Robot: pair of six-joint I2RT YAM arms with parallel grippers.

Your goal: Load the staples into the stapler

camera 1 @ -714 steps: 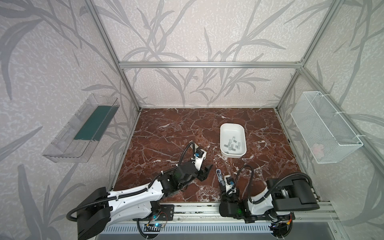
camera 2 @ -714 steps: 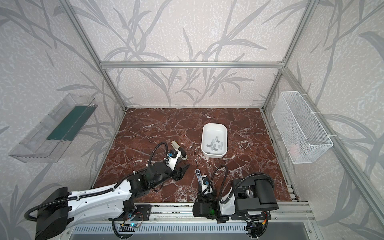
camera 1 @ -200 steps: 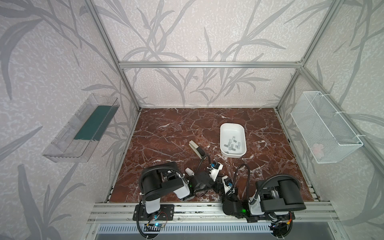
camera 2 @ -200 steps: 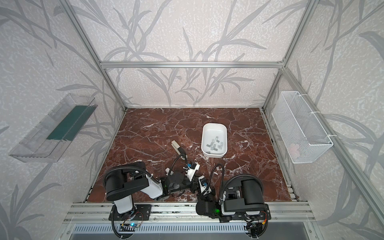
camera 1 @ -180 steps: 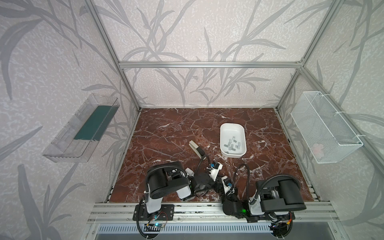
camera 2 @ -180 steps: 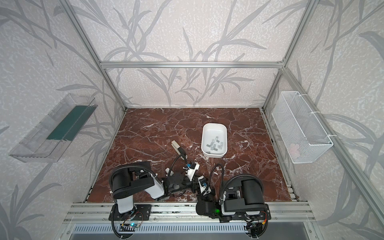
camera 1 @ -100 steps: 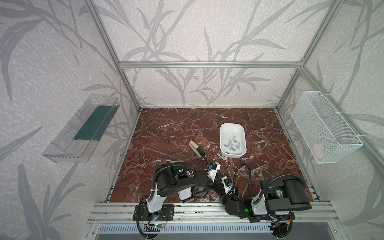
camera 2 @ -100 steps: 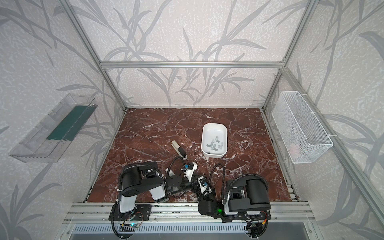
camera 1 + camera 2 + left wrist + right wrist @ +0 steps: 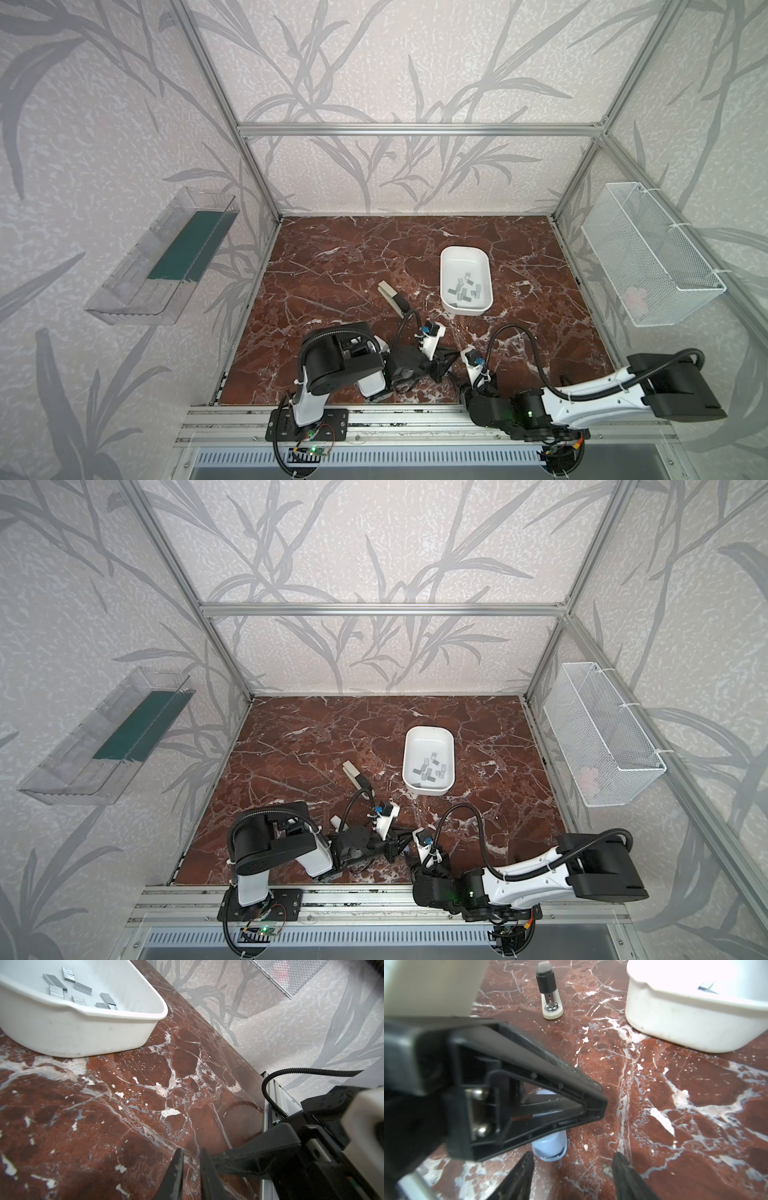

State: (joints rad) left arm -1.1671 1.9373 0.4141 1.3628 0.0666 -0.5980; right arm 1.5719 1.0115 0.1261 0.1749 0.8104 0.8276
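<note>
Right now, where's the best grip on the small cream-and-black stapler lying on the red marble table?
I'd pinch the small cream-and-black stapler across its narrow width at the black section, coming straight down from above. It lies long and slim on the red marble table, with bare marble along both long sides.

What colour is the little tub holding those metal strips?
Plain white: the rounded plastic tub shows best in the left wrist view.

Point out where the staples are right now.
In a top view the staples lie loose in the near half of the white tub, right of centre on the marble table, just right of the beige-and-black stapler.
</note>
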